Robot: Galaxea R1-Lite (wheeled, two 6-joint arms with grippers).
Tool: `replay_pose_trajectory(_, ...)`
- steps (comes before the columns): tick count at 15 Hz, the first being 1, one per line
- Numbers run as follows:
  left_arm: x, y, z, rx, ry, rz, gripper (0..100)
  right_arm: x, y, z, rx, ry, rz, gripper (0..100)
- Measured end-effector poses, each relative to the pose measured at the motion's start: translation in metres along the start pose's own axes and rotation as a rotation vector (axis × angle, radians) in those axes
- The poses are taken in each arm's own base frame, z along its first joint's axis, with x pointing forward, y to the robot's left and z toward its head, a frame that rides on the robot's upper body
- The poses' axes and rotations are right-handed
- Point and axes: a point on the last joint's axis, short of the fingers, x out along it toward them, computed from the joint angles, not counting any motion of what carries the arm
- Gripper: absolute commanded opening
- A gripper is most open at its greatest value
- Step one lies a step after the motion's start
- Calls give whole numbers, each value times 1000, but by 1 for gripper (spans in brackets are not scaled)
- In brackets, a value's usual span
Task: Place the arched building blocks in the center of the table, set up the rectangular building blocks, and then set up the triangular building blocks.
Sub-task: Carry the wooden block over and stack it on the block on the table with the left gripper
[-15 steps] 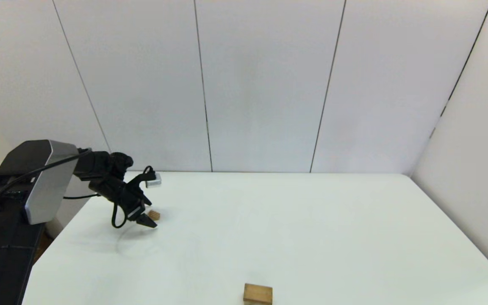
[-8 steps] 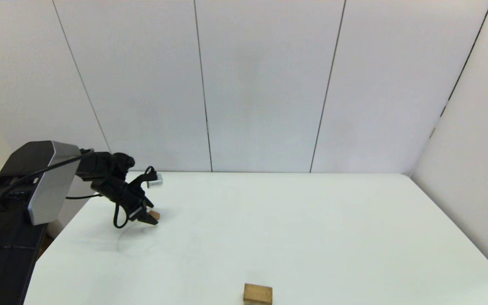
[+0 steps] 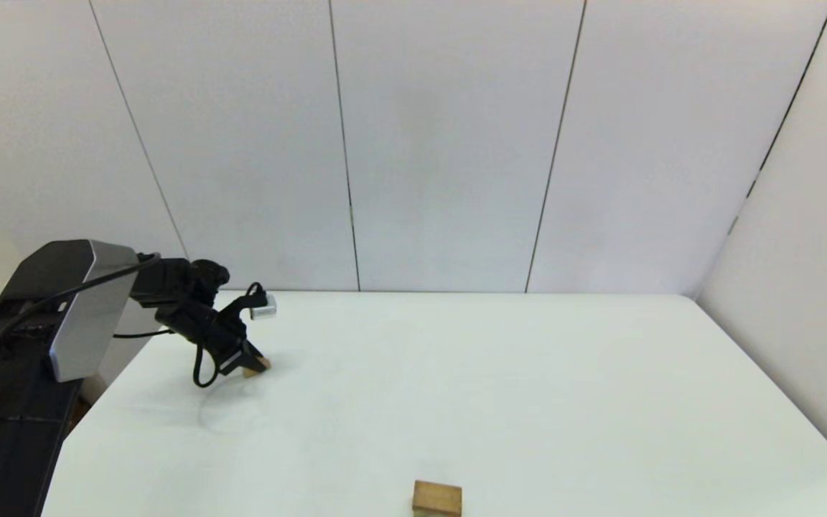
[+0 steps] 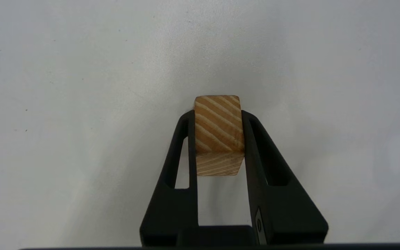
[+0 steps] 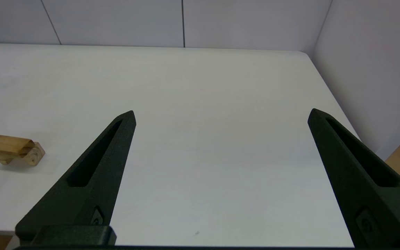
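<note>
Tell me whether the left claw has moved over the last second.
Yes. The left claw has closed around the small wooden block it was beside before.

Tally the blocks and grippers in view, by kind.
Wooden blocks: 3, the wedge in the left gripper, and the slab lying on the arch block.
Grippers: 2, the left one and the right gripper, which is open.
Total: 5
</note>
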Motion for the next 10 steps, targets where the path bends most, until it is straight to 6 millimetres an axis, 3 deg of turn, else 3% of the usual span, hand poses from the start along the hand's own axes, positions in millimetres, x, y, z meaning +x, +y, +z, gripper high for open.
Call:
replay_pose_trajectory(3,-10,-5,10,10,-45,-24,0,0,0,0,0,0,0,100)
replay_pose_trajectory(5,-29,-16,29,30,-61,-44,0,0,0,0,0,0,0,100)
replay_pose_trajectory(7,-53,-35,57,72,-70,-53,0,0,0,0,0,0,1,100)
replay_pose_trajectory(10,-79,-77,116,177,-112,-46,0,0,0,0,0,0,0,100)
